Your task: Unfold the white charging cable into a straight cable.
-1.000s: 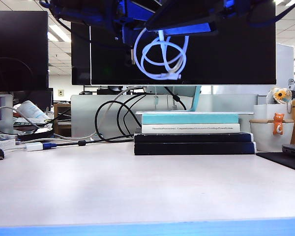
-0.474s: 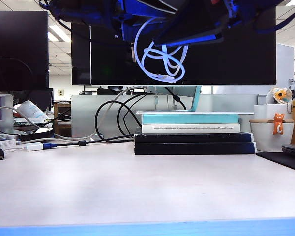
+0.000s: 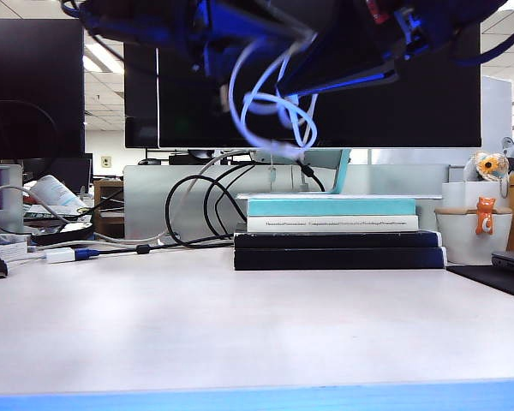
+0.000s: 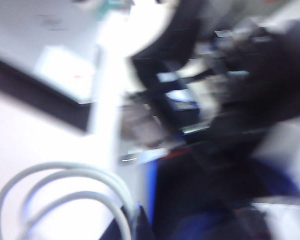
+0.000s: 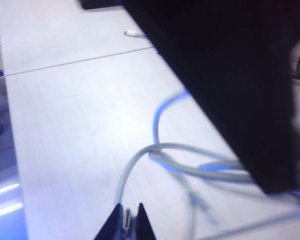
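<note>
Thin glossy white charging cable (image 3: 270, 107) dangling mid-air in loops between my hands, high above pale tabletop (image 3: 240, 325). Left hand (image 4: 132, 225) pinched shut on one strand, right hand (image 5: 126, 222) clamped on plug end. Still coiled, pulling apart not done, straightening all left.

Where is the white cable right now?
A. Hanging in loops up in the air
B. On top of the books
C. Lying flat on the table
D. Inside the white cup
A: the white charging cable dangles in tangled loops high above the table, under the two arms, well clear of the stack of books; the right gripper has its jaws closed on one plug end.
</note>
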Controlling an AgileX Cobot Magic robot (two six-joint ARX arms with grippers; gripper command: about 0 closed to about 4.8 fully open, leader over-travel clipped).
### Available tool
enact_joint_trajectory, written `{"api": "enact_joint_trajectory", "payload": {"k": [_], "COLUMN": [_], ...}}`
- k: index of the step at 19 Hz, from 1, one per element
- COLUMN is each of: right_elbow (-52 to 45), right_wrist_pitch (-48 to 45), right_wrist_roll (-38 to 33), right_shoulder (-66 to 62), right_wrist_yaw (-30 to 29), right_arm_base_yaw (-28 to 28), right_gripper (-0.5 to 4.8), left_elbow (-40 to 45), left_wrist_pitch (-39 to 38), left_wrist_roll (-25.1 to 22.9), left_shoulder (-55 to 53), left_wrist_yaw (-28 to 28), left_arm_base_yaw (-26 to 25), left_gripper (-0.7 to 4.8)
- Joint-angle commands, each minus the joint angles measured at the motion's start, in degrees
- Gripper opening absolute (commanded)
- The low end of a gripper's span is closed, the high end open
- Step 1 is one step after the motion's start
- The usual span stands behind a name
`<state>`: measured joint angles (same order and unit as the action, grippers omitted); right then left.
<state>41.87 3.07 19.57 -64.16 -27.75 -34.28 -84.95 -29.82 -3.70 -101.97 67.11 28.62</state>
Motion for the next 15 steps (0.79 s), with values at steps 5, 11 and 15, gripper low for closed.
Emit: {"api": "enact_joint_trajectory", "payload": {"k": [5, 11, 15], "right_elbow": [0.15, 0.15, 0.15], "right_wrist_pitch": [0.92, -0.44, -1.11], "right_wrist_roll": [0.07, -0.09, -1.68], "right_shoulder": [8.11, 14.91, 18.45], "right_wrist_yaw": [15.89, 31.47, 38.36], "right_arm_base_yaw": [0.07, 0.07, 0.07], "right_gripper": [-0.01, -0.01, -0.01], "left_elbow": [-0.2, -0.2, -0.15], "left_wrist_pitch": [-8.13, -6.08, -4.11], "left_wrist_roll": [-4.9, -8.59, -15.37], "left_shoulder": [0.5, 9.01, 18.75], "left_wrist_yaw": [-25.51, -27.96, -35.04], "left_arm_base_yaw": [-2.21, -4.31, -4.22], "left_gripper": [4.79, 4.79, 4.79]}}
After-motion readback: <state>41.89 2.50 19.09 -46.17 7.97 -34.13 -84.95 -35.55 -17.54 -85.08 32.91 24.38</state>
